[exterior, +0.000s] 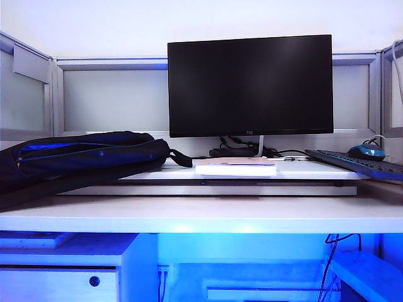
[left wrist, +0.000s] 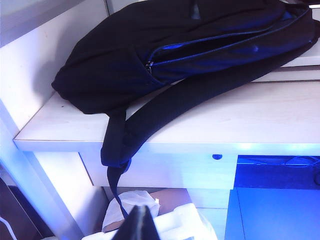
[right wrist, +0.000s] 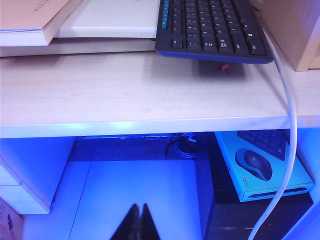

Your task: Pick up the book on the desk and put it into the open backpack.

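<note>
White desk (exterior: 201,214) holds one pinkish-beige thin book (exterior: 236,166), one navy fabric backpack (exterior: 75,160) at nine o'clock; left gripper (left wrist: 139,224) and right gripper (right wrist: 138,222), both closed, empty, sit above desk level.

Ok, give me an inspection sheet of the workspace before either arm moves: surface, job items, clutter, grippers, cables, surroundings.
Surface: white desk with a low raised platform; front strip bare.
Job items: book lies flat on the platform below the monitor; backpack lies on its side at the left, zipper open, one strap hanging over the desk edge.
Clutter: keyboard overhanging the platform at the right; mouse behind it.
Grippers: left gripper and right gripper both shut, empty, above desk level.
Cables: white cable dropping off the right side.
Surroundings: partition panels; boxed mouse set under the desk.
</note>
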`<state>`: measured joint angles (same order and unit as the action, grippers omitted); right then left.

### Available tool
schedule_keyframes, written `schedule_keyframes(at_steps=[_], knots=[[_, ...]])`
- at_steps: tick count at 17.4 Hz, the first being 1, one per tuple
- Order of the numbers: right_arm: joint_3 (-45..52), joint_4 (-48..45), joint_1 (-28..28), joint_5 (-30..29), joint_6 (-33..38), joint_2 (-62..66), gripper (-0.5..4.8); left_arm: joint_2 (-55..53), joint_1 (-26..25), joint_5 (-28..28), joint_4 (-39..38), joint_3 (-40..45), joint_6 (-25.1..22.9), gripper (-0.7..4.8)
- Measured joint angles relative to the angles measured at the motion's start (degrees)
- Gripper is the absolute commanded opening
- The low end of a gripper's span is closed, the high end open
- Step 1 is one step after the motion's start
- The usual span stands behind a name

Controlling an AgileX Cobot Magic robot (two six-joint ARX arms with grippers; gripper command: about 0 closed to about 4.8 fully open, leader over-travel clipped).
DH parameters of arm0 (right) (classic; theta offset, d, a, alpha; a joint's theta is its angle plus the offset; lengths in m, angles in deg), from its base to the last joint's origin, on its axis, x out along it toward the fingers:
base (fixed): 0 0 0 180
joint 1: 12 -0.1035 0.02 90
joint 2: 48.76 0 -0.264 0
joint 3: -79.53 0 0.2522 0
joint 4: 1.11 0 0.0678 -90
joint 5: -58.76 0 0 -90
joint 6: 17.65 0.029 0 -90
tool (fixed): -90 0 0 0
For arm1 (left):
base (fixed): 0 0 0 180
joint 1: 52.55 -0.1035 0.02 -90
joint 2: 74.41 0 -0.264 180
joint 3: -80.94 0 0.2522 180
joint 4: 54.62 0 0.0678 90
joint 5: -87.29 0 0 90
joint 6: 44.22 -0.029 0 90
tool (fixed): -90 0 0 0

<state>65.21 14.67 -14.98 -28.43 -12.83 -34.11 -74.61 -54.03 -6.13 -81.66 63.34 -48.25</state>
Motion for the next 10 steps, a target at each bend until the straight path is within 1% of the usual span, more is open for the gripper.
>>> schedule_keyframes(at_steps=[5,6,7,8,9,10], knots=[[0.0,0.0,0.0,0.02,0.0,0.02,-0.04,0.0,0.0,0.0,0.0,0.0,0.0,-0.04],[0.0,0.0,0.0,0.0,0.0,0.02,0.03,0.0,0.0,0.5,0.04,0.0,0.09,-0.03],[-0.02,-0.02,0.0,-0.26,0.02,0.02,0.39,0.0,0.0,5.86,1.88,0.02,6.84,-0.01],[-0.02,-1.14,0.0,-1.84,0.04,0.02,0.83,0.0,0.0,10.62,5.4,0.02,11.85,0.0],[-0.02,-2.93,0.0,-3.82,0.66,0.02,1.33,0.0,0.0,13.49,7.8,0.0,14.21,0.19],[-0.02,-5.16,0.0,-5.9,2.21,0.0,1.76,0.0,0.0,15.98,9.73,0.0,16.5,0.69]])
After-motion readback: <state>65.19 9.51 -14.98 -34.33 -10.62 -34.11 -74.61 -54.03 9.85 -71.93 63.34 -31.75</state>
